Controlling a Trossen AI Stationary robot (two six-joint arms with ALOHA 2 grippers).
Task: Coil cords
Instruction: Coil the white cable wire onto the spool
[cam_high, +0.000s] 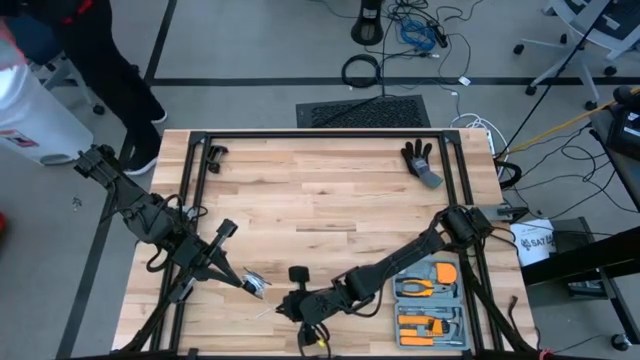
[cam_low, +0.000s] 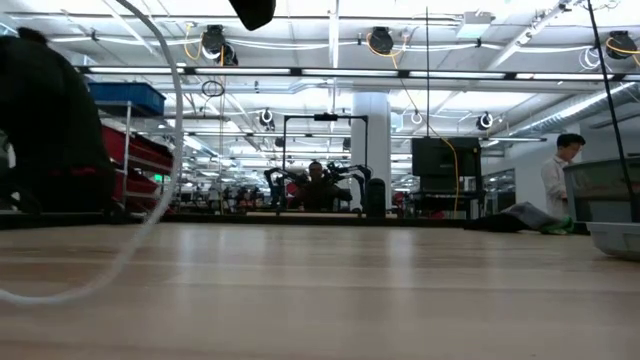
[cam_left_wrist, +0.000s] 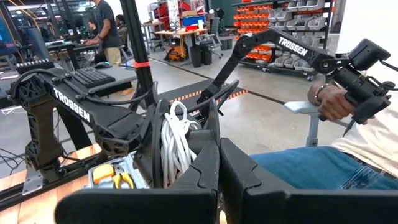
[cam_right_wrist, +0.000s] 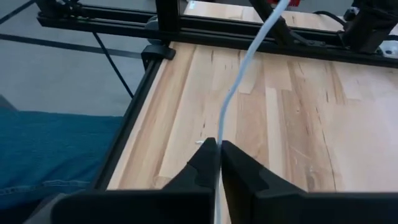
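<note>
1. Wooden table top: filling the lower half, running level into the distance.
2. White cord: hanging in a long curve from above, its lower loop in front of the wood at the near left.
3. Dark shape: looming at far left (blurred, unidentifiable).
4. Person: standing at right beyond the table.

arms: matte black, jointed | marking: white "TROSSEN" lettering | fingers: dark, wedge-shaped | cables: black, along links
</note>
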